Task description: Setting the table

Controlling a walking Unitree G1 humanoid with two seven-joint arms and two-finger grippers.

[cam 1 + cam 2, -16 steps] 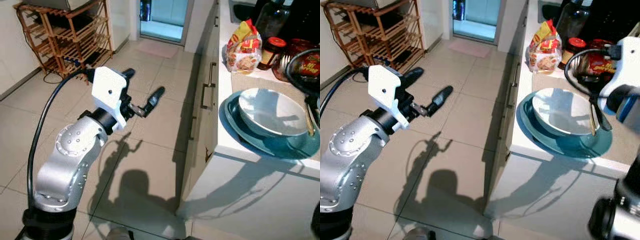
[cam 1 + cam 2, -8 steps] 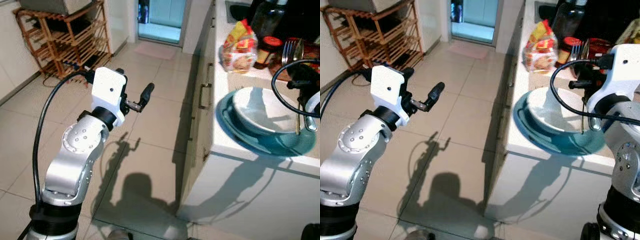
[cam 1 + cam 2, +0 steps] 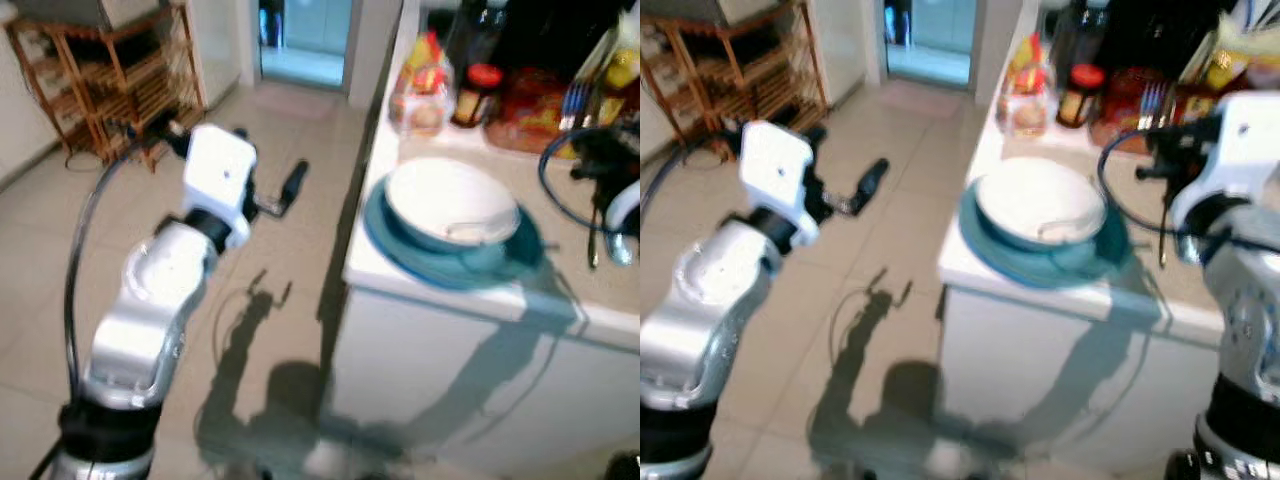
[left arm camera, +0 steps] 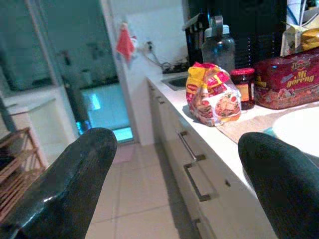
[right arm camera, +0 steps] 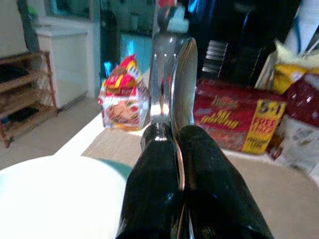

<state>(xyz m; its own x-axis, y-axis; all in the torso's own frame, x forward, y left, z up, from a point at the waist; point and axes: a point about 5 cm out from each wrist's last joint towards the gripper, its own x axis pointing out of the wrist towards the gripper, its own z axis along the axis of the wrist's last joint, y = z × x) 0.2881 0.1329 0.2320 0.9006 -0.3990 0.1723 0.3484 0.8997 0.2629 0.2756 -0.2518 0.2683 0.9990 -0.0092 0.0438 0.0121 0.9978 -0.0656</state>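
- Right pincer (image 5: pixel 174 149): fingers pressed together on metal cutlery (image 5: pixel 172 74), a fork and a spoon by the look of it; handles hidden between the fingers, tips blurred.
- In the right eye view the right pincer hangs over the counter (image 3: pixel 1140 300) at about 3 o'clock of the white bowl (image 3: pixel 1040 205); a thin metal shaft hangs down from it, its lower end hard to make out.
- Bowl sits on a teal plate (image 3: pixel 985 250) near the counter's front edge.
- Left pincer (image 4: pixel 169 174): fingers wide apart, nothing between them, out over the tiled floor (image 3: pixel 270 330) at 9 o'clock of the plate.
- At 12 o'clock of the bowl: snack bag (image 4: pixel 212 92), red-lidded jar (image 4: pixel 242 87), red noodle pack (image 4: pixel 289 74). Labels mostly unreadable.
- Head views blurred; wooden rack (image 3: pixel 110 80) at far left, partly cut off.
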